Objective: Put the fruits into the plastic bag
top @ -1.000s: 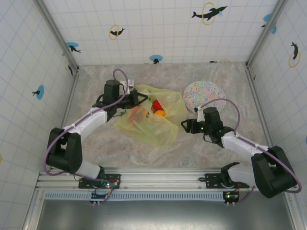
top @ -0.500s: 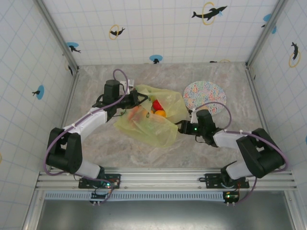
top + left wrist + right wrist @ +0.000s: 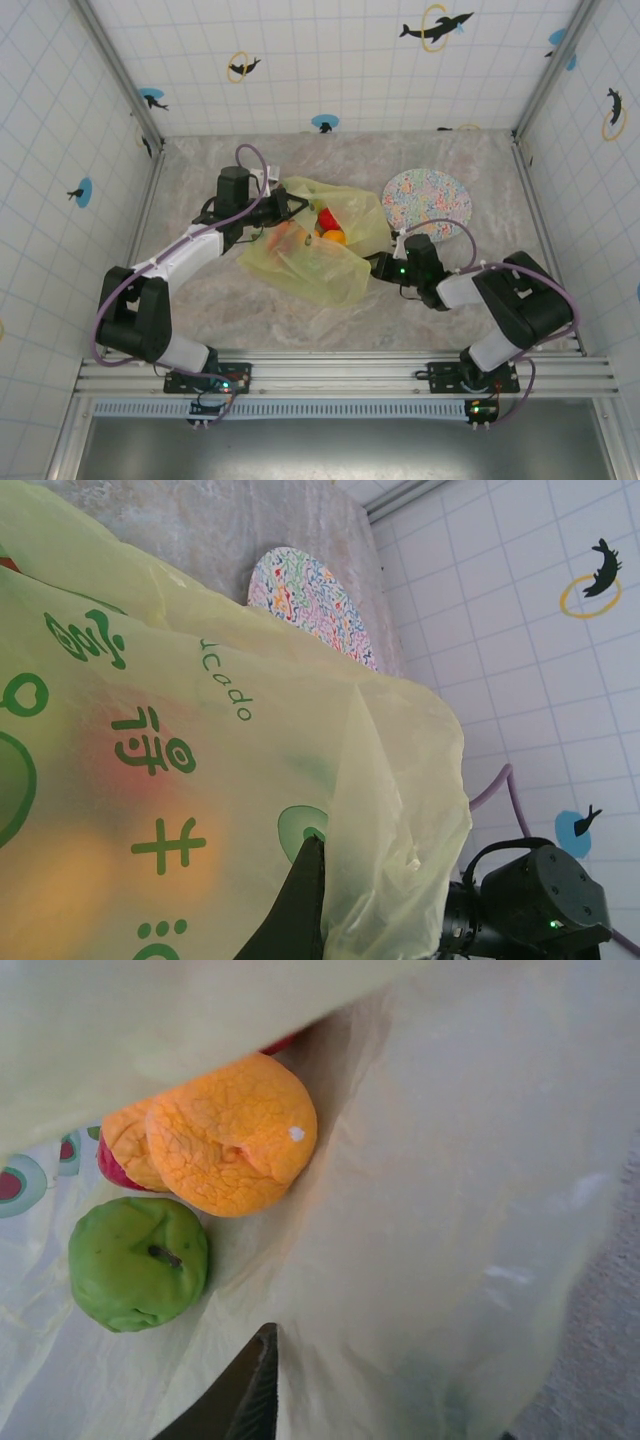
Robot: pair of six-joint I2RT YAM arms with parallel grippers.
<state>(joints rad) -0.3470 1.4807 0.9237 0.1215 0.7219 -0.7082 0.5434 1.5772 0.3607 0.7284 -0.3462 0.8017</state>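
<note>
Fruits (image 3: pixel 235 1135) inside yellow plastic bag (image 3: pixel 312 268)

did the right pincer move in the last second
Yes. The right pincer slid left, away from the plate and up to the edge of the bag.

Crumpled translucent yellow-green plastic bag (image 3: pixel 310 268) with green print, lying just beside the speckled plate (image 3: pixel 428 200). Inside, toward the plate side: wrinkled orange fruit (image 3: pixel 235 1135), green apple (image 3: pixel 138 1263), red fruit (image 3: pixel 326 217), clustered together.
</note>
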